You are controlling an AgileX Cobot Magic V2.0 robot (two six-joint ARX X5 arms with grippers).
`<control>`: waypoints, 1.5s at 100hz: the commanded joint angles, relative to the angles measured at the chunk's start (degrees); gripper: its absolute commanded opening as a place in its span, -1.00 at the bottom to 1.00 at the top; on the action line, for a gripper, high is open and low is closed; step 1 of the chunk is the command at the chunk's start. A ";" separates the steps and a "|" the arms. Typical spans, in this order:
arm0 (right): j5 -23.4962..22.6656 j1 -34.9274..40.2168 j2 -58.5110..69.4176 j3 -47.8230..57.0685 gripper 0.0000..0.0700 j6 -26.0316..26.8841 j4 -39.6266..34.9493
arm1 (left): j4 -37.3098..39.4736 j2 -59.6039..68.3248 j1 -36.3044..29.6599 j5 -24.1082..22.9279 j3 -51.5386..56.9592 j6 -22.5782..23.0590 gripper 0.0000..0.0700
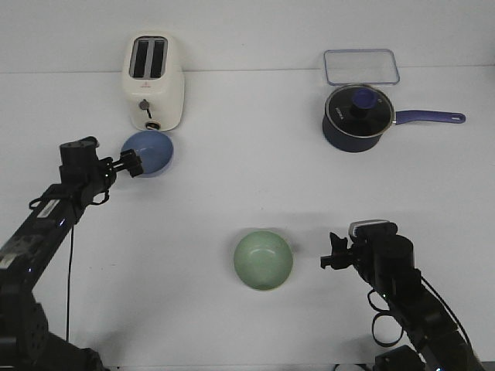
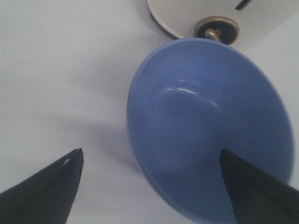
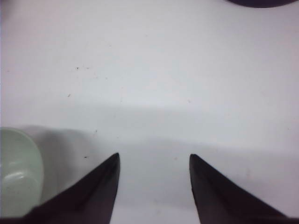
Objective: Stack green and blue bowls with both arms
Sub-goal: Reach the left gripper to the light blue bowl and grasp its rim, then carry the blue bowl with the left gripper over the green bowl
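The blue bowl (image 1: pixel 152 151) sits just in front of the toaster and looks tilted towards my left gripper (image 1: pixel 133 164). In the left wrist view the gripper (image 2: pixel 149 158) is open and straddles the near rim of the blue bowl (image 2: pixel 205 121), with one finger over the inside and one outside it. The green bowl (image 1: pixel 264 260) stands upright at the front centre. My right gripper (image 1: pixel 333 260) is open and empty, a short way to the right of it. The green bowl's edge shows beside the right gripper (image 3: pixel 154 158) in the right wrist view (image 3: pixel 16 172).
A white toaster (image 1: pixel 153 81) stands right behind the blue bowl, and its knob shows in the left wrist view (image 2: pixel 216 29). A dark navy saucepan (image 1: pixel 357 116) with a glass lid and a clear container (image 1: pixel 361 66) stand at the back right.
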 commanded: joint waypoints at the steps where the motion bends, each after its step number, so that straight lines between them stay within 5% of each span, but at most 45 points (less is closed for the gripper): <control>1: -0.13 0.20 0.17 0.00 -0.13 0.70 0.66 | -0.31 4.92 0.15 0.15 3.76 0.90 0.53; 11: -0.07 0.20 0.17 0.00 -0.13 0.70 0.66 | -1.88 10.80 0.15 0.74 8.50 0.90 0.32; 27: 0.09 0.17 0.17 0.00 -0.16 0.70 0.66 | -5.01 15.19 0.13 0.79 13.00 0.94 -1.00; 65: 3.34 -1.11 -0.85 -2.29 -0.21 0.74 1.51 | -15.02 2.51 -1.25 6.49 13.00 5.35 -0.96; 84: 3.02 -1.79 -0.74 -3.08 -0.21 1.18 2.14 | -18.14 -10.82 -7.56 15.69 5.86 6.21 -0.96; 110: 2.49 -1.79 -0.76 -3.08 -0.21 1.14 2.60 | -15.30 -21.57 -25.14 15.56 -5.16 2.95 -0.96; 150: 1.49 -1.79 -0.76 -3.08 -0.21 1.14 2.78 | -7.28 -9.07 -40.59 13.62 -5.38 2.82 -0.96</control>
